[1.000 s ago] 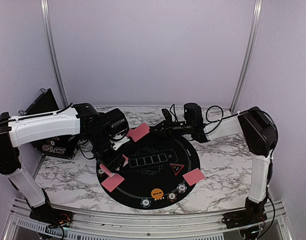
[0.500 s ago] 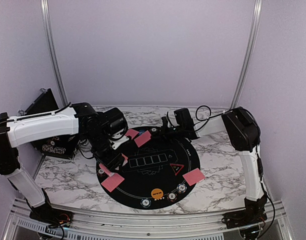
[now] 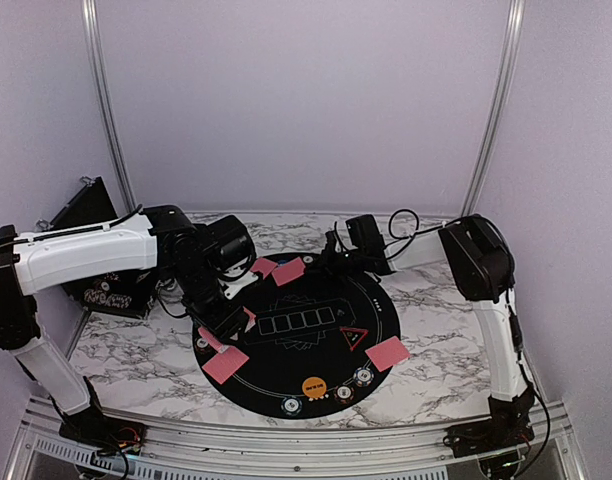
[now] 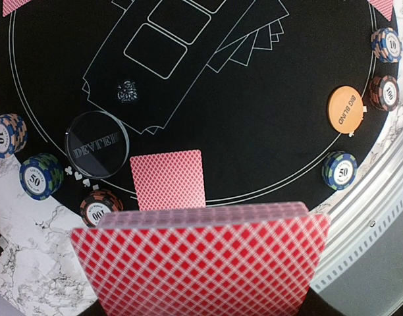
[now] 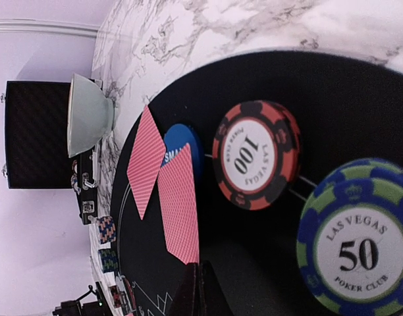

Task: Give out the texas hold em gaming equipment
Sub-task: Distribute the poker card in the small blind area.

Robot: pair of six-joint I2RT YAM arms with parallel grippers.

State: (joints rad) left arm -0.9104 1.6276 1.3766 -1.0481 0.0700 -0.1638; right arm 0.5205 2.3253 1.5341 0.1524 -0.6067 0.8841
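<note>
Item one, the deck of red-backed cards [image 4: 201, 263]: I have it clamped in my left gripper [image 3: 224, 330] over the near-left edge of the black mat [image 3: 286, 365]. One loose card [image 4: 168, 179] lies flat on the mat just past the deck. Item two, a single card [image 5: 178, 207]: my right gripper [image 5: 198, 289] pinches its corner, jaws together on it, at the mat's far rim, beside a second card [image 5: 145, 161] and a blue disc [image 5: 188, 141]. A 100 chip [image 5: 256, 155] and a 50 chip [image 5: 359, 247] lie near.

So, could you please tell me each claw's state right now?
Left claw: closed on the card deck.
Right claw: closed on one card.
</note>
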